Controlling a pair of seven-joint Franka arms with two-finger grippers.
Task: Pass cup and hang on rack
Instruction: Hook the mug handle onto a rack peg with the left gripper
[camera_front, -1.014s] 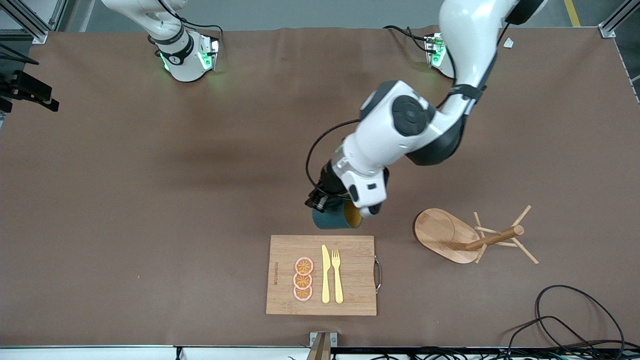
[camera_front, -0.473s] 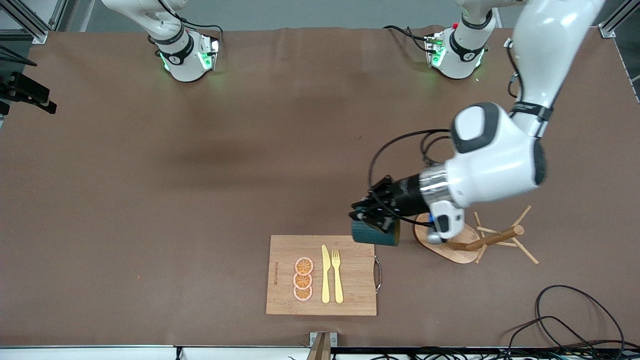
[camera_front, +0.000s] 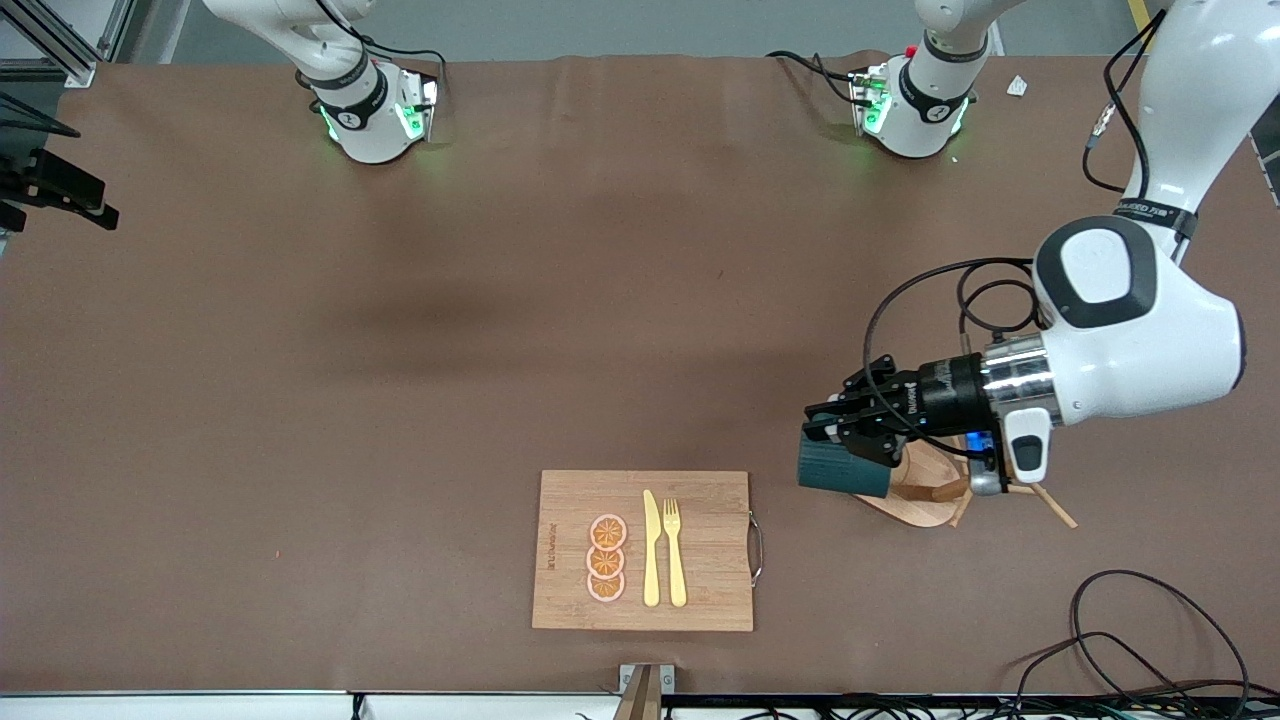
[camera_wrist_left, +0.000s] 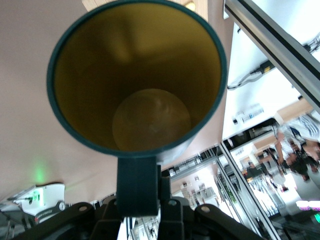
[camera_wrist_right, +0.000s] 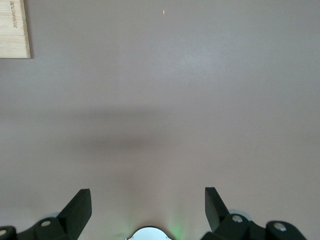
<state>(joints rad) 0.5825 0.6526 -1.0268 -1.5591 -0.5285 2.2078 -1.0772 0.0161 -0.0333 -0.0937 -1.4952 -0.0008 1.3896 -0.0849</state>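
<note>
Left gripper: in the air over the mug tree's base, toward the left arm's end of the bench, its fingers pinching the cup by its loop handle.

Cup: a dark teal ribbed mug, carried on its side above the bench, overlapping the edge of the rack's base in the front view. I cannot tell whether it touches the wood.

Cup's axis: roughly level, running along the line of the forearm. The left wrist view looks straight into the yellowish-brown inside, so the mouth faces the wrist and the bottom points toward the right arm's end of the bench. The handle sits at the rim side, inside the grip.

Rack: a light wooden mug tree, largely hidden under the left wrist. One thin peg shows past it.

Step in hand: bringing the cup to a peg, by my reading.

Doing it well: line the handle's loop up with a free peg, then slide it along the peg's slope. Only then release. A push on the post could shift the light tree.

Right gripper: waiting over bare bench, fingers spread, holding nothing.

Cutting board: near the bench's front edge, with knife, fork and orange slices, well apart from the action.
</note>
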